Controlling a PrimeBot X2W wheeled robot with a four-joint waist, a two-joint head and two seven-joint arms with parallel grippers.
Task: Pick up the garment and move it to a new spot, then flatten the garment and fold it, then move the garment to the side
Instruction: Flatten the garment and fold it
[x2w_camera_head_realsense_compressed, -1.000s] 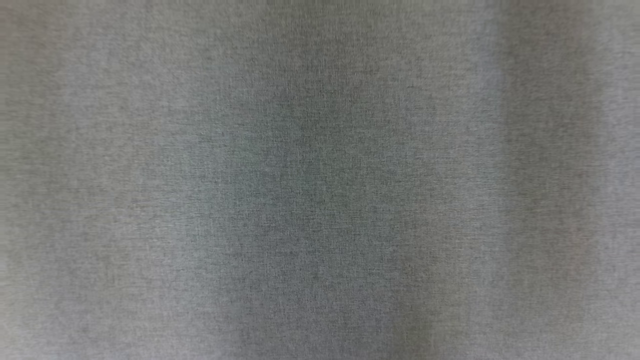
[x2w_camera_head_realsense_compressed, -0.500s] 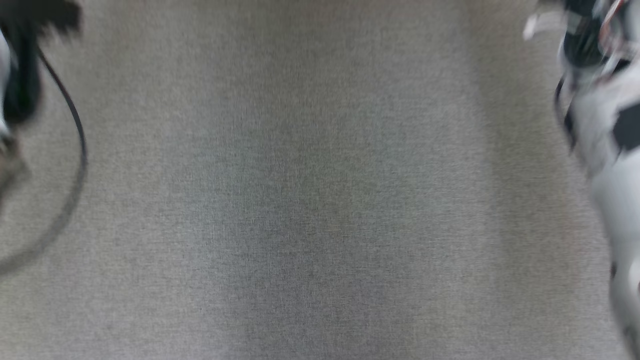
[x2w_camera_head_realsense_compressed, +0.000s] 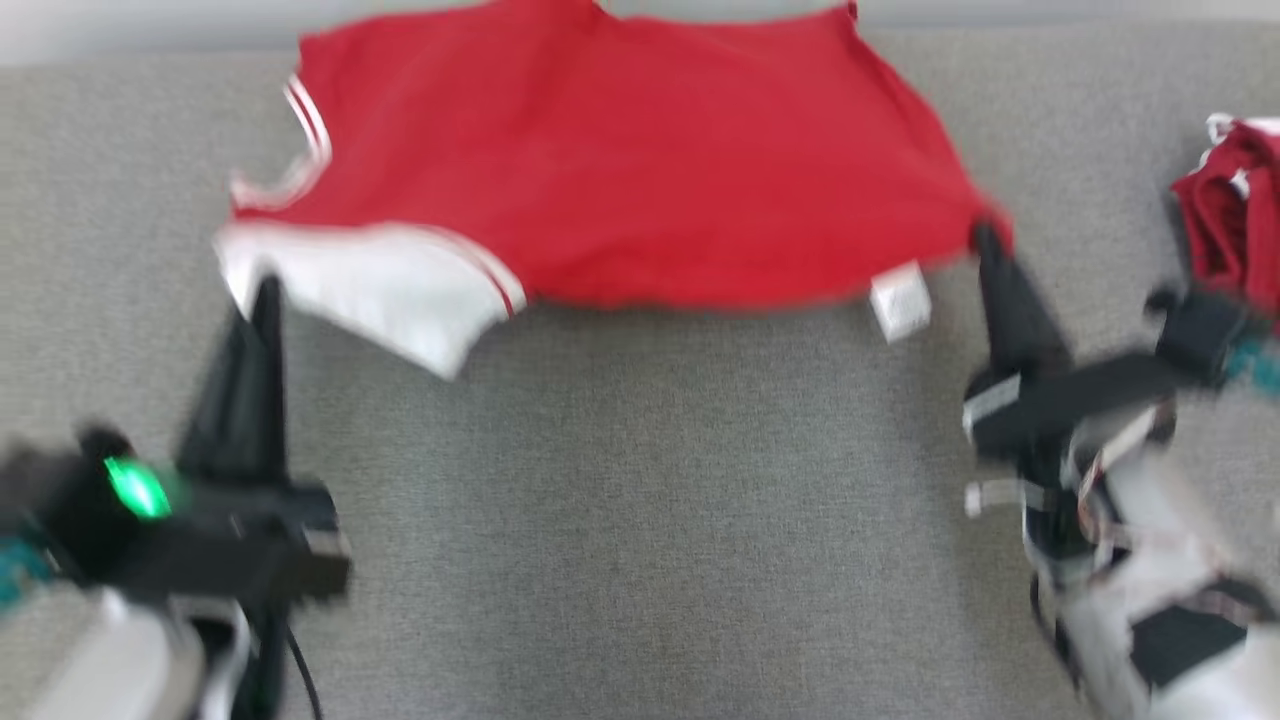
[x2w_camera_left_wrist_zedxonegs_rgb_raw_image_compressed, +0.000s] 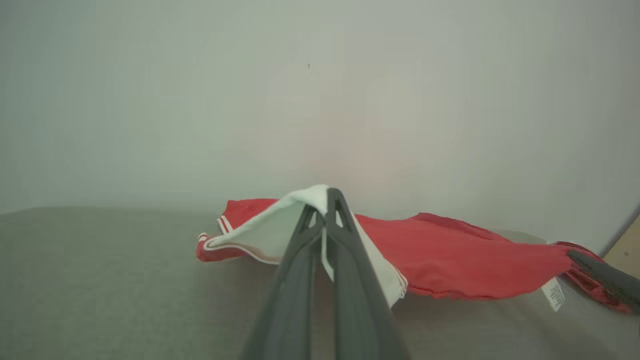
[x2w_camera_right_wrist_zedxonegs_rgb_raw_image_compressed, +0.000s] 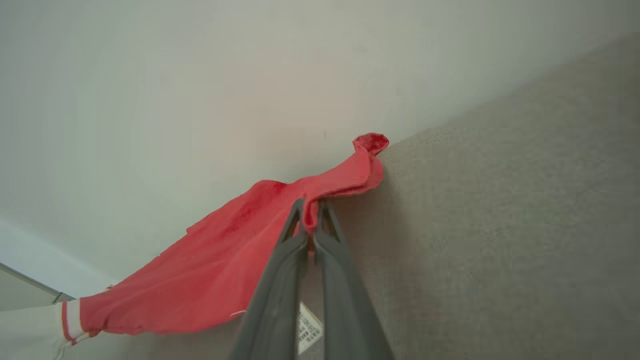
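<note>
Over the grey surface (x2w_camera_head_realsense_compressed: 640, 520), the garment (x2w_camera_head_realsense_compressed: 640, 170) is pinched taut between left gripper (x2w_camera_head_realsense_compressed: 265, 292) and right gripper (x2w_camera_head_realsense_compressed: 986, 240) — presumably to be flattened.

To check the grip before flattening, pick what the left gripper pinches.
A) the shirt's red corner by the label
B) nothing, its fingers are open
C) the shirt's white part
C: the left gripper is shut on the white part of the red shirt; the right gripper pinches the red corner near the label.
</note>
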